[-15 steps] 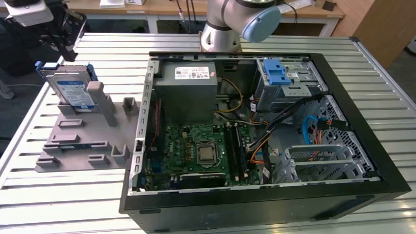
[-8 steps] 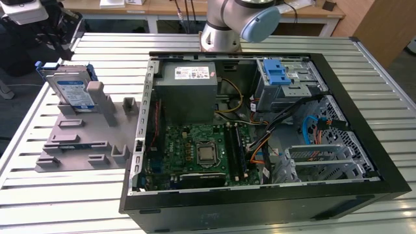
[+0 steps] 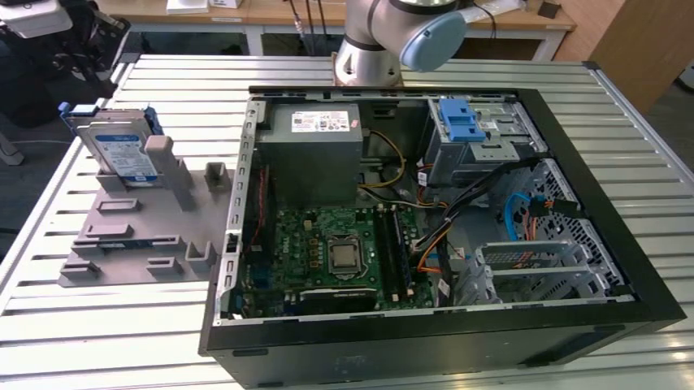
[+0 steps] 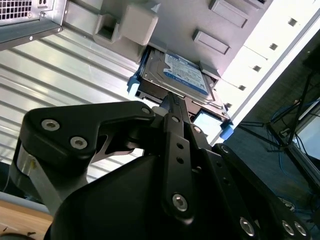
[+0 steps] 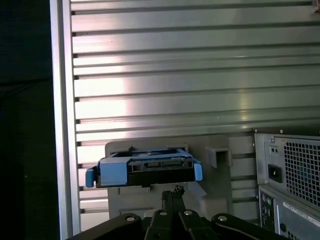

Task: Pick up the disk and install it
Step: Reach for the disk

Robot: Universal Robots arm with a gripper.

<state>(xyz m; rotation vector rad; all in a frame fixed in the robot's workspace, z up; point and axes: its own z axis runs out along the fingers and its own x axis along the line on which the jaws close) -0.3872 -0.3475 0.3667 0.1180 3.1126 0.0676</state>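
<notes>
While the open computer case (image 3: 434, 203) is lying nearest me on the slatted counter (image 3: 109, 325), the grey holder (image 3: 130, 236) is sitting just beside it, toward the exterior view's left. At that holder's far end the disk (image 3: 117, 150) is standing on edge, slightly tilted, with its label facing the near side, not yet lifted. Farther off, the arm's base (image 3: 369, 57) is rising behind the case.

I am judging the step in hand to be the reach for the pick. Doing it well is asking for a hand squared to the disk's flat faces and spread wider than its thickness before closing in. It should be settling on the metal body rather than on the blue rails (image 5: 107, 173), which are looking likely to flex.

In the first wrist view the hand (image 5: 174, 192) is pointing straight at the disk, near it but apart. Its tips are looking pressed together and are holding nothing, with the disk's connector edge sitting just beyond them.
</notes>
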